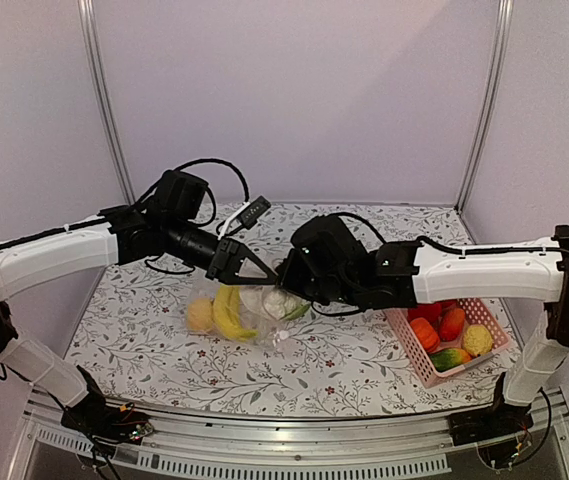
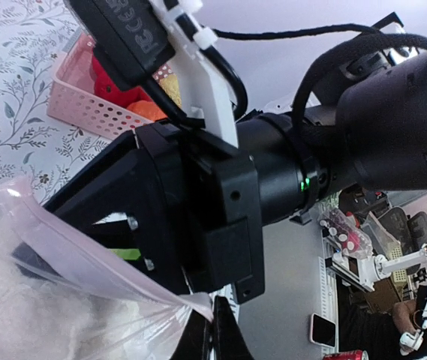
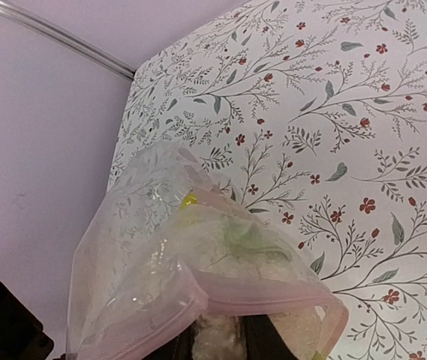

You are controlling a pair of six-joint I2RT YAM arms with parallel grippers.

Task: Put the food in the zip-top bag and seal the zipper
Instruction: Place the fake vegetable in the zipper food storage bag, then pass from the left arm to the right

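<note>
The clear zip-top bag (image 1: 236, 318) lies on the table and holds a yellow banana (image 1: 227, 312) and a yellow-orange fruit (image 1: 200, 315). My left gripper (image 1: 264, 270) is shut on the bag's pink mouth edge and lifts it; the left wrist view shows its fingertips (image 2: 215, 326) pinching the film (image 2: 48, 300). My right gripper (image 1: 286, 290) is at the mouth, opening around the white cauliflower (image 1: 278, 303). In the right wrist view the cauliflower (image 3: 221, 341) sits between my dark fingers (image 3: 262, 341). The zipper strip (image 3: 273, 289) drapes over them. The slider tab is not visible.
A pink slotted basket (image 1: 409, 352) stands at the right near the front edge, holding red, orange, green and yellow toy pieces (image 1: 452, 325). It also shows in the left wrist view (image 2: 78, 94). The right gripper's black body (image 2: 198, 217) is close in front of the left wrist camera.
</note>
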